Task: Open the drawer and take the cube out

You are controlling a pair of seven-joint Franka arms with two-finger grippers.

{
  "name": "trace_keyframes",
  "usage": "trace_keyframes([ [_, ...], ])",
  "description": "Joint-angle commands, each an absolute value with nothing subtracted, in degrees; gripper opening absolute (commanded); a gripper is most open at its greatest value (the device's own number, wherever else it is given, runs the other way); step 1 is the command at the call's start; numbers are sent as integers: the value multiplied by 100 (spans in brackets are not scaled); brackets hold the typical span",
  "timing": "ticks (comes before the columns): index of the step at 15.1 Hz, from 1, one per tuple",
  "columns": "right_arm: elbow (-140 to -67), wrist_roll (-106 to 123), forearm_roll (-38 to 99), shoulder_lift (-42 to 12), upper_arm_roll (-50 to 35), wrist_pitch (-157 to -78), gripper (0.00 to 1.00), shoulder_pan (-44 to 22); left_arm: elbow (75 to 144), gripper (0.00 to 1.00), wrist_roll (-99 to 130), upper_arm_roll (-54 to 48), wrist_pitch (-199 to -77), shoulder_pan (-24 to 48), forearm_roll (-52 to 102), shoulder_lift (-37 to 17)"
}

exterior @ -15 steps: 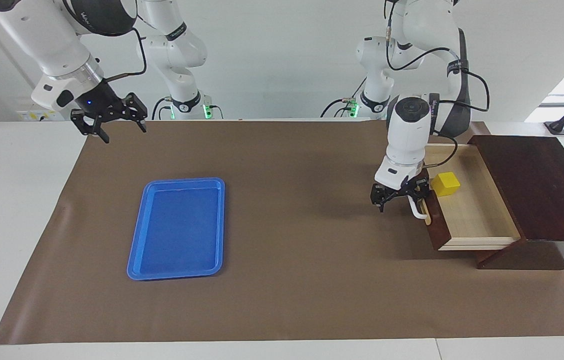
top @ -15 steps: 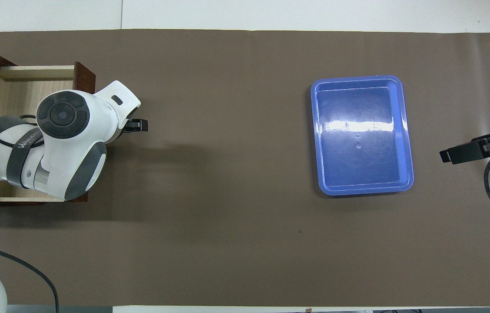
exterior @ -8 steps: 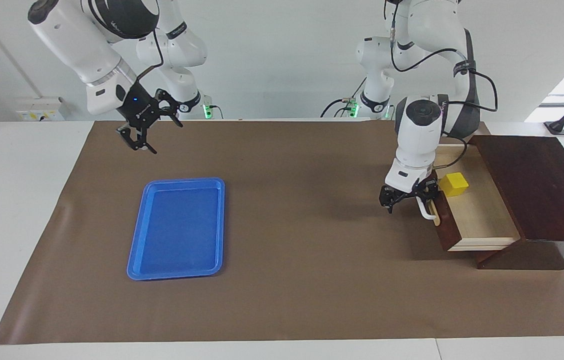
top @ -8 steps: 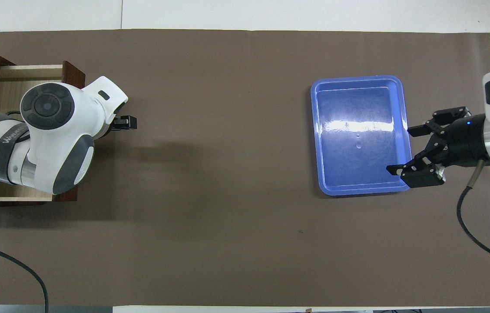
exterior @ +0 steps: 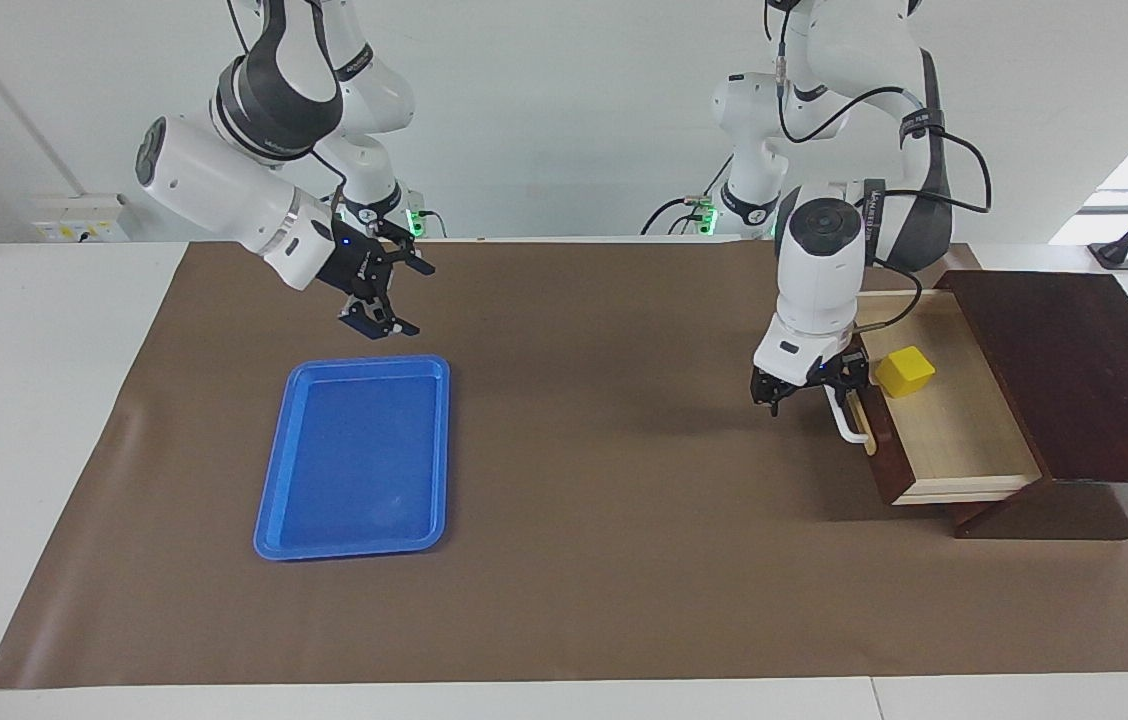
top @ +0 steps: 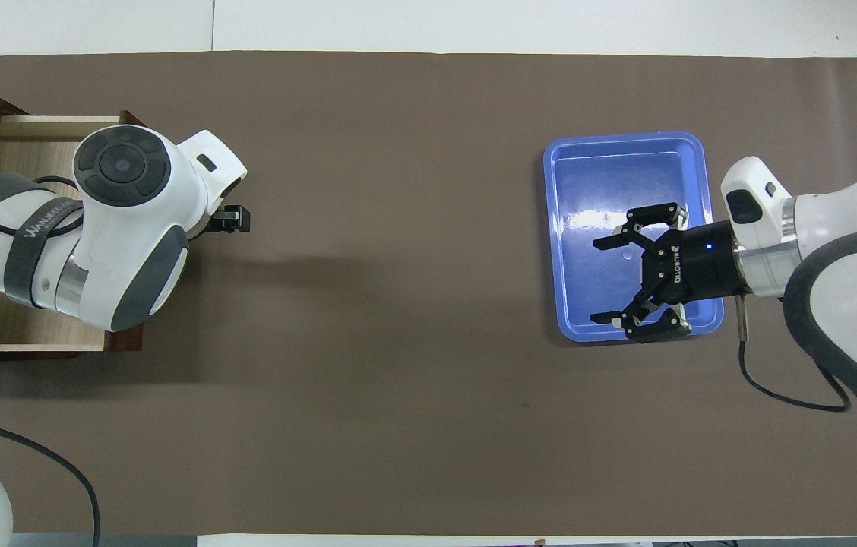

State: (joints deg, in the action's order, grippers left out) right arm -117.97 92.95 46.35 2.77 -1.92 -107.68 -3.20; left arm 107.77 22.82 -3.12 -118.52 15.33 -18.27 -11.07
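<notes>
Dark reddish-brown wooden drawer [exterior: 934,425] stands pulled out toward the left arm's end, holding a small yellow cube [exterior: 904,371]. Left pincer [exterior: 809,385], fingers apart, hangs at its white bar handle [exterior: 849,425]. Right pincer [exterior: 379,292], spread wide, hovers by the empty blue plastic tray [exterior: 356,455].

I see two white arms with grey bands, black cables, and black claw grippers; one shows a tiny blue light.

The cube [exterior: 904,371] lies in the drawer [exterior: 954,430], well apart from the tray [exterior: 274,500].

Facing view high across table; overhead steep; both share mat [exterior: 584,560].
</notes>
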Motion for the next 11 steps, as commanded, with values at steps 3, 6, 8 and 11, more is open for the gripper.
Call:
trace_keyframes([
  [3,-11971,10879,5843,-114,-193,-11354,100,-842,9050,100,2347,-185,-10148,1512,-846,-1422],
  [6,-11988,11135,6370,-114,-202,-11767,100,-1290,8394,100,2837,-35,-9607,1153,-634,-1398],
  [8,-12084,11162,6774,-106,-193,-12153,100,-1607,8455,100,3241,44,-9606,688,-545,-1117],
  [11,-12085,11180,7285,-263,-202,-12645,100,-2038,8762,100,3788,35,-9851,116,-519,-985],
])
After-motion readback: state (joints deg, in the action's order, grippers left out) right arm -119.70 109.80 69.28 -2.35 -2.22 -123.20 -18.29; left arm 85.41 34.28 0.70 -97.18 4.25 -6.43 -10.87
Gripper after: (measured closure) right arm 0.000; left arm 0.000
